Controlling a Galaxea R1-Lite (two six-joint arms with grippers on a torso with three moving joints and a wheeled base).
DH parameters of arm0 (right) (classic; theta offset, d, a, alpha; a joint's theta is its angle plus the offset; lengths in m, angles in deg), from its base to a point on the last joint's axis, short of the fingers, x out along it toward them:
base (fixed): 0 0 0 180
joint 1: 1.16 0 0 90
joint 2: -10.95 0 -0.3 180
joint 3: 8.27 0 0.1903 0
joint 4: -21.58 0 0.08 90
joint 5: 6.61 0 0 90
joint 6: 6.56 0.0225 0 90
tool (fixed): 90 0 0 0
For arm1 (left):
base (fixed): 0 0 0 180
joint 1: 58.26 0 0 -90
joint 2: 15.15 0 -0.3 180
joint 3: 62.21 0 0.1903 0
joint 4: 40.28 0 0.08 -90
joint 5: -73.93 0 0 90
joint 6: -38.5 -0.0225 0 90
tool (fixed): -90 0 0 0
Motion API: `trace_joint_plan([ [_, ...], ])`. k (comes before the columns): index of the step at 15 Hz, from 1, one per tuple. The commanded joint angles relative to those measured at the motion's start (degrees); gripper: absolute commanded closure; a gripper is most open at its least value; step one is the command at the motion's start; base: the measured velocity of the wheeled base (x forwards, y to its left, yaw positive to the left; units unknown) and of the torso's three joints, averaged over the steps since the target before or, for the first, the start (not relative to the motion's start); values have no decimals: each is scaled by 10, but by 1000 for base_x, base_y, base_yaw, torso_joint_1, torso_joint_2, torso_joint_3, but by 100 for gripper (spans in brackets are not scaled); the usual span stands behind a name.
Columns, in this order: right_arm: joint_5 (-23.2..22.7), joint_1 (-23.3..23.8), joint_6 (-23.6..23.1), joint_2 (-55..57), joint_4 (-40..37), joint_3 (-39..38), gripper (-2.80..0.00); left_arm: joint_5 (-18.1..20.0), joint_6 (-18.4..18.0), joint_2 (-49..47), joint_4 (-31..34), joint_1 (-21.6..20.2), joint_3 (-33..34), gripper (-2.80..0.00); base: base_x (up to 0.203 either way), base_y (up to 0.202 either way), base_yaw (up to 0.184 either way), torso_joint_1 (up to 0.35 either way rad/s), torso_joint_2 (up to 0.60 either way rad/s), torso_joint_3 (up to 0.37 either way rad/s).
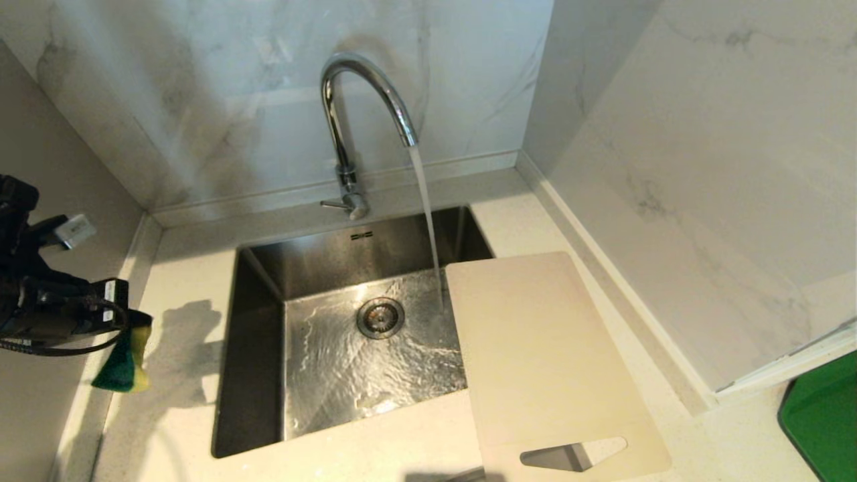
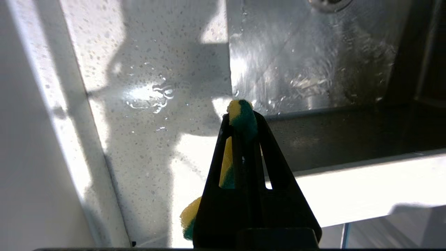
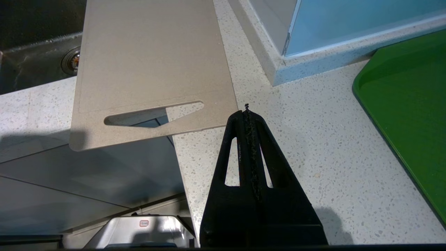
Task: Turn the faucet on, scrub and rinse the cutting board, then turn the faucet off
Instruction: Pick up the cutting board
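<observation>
The chrome faucet stands behind the sink with water streaming from its spout to the basin floor by the drain. The beige cutting board lies flat on the counter to the right, its left edge overhanging the sink and its handle cut-out at the near end; it also shows in the right wrist view as the cutting board. My left gripper hangs above the counter left of the sink, shut on a green-and-yellow sponge. My right gripper is shut and empty over the counter, beside the board's near corner.
The steel sink has a wet floor with a round drain. A small puddle lies on the speckled counter left of the sink. A green tray sits at the far right. Marble walls close the back and right.
</observation>
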Motion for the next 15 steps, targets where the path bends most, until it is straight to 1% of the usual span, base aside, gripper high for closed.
trace_joint_plan([
  [1,0,0,0,0,0,0,0,-2,0,59,-3,0,15,0,0,0,0,0,0,0],
  [5,0,0,0,0,0,0,0,-2,6,129,-11,-13,38,0,0,0,0,0,0,0],
  [8,0,0,0,0,0,0,0,-3,10,172,-49,-23,93,0,0,0,0,0,0,0],
  [9,0,0,0,0,0,0,0,-4,9,181,-70,-29,118,0,0,0,0,0,0,0],
  [12,0,0,0,0,0,0,0,-7,6,197,-189,-57,195,0,0,0,0,0,0,0],
  [15,0,0,0,0,0,0,0,-10,8,207,-265,-79,253,0,0,0,0,0,0,0],
])
